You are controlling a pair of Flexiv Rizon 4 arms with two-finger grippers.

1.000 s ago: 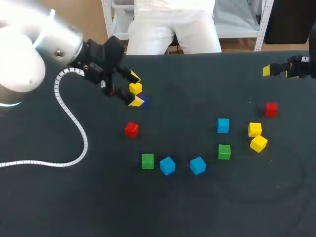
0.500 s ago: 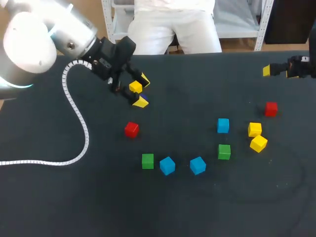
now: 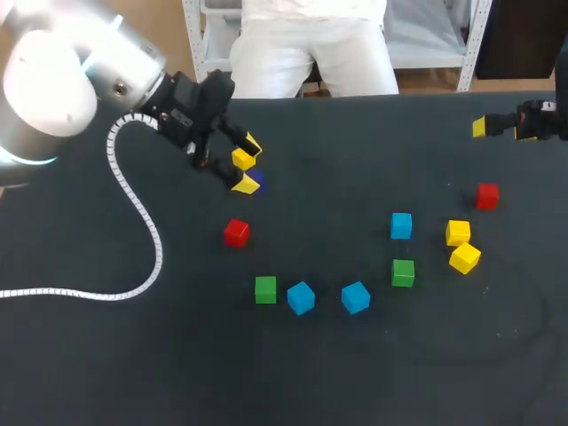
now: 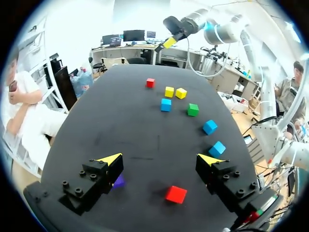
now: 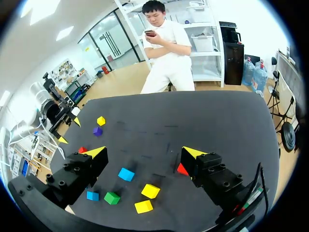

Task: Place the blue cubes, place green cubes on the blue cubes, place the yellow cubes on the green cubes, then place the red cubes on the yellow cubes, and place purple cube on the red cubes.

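The left gripper (image 4: 161, 159) is held released above the table (image 3: 106, 373), its fingers spread wide and nothing grasped. The purple cube (image 4: 118, 181) is seen just beside one finger, and a red cube (image 4: 175, 194) lies on the table ahead, between the fingers. In the head view a yellow cube (image 3: 243, 158) is found close to the purple one. The right gripper (image 5: 145, 152) is likewise spread open and empty. No long axis is offered by cubes. The front blue cube (image 3: 301, 297) is turned corner-on, while the green cube (image 3: 265, 289) beside it is set square.
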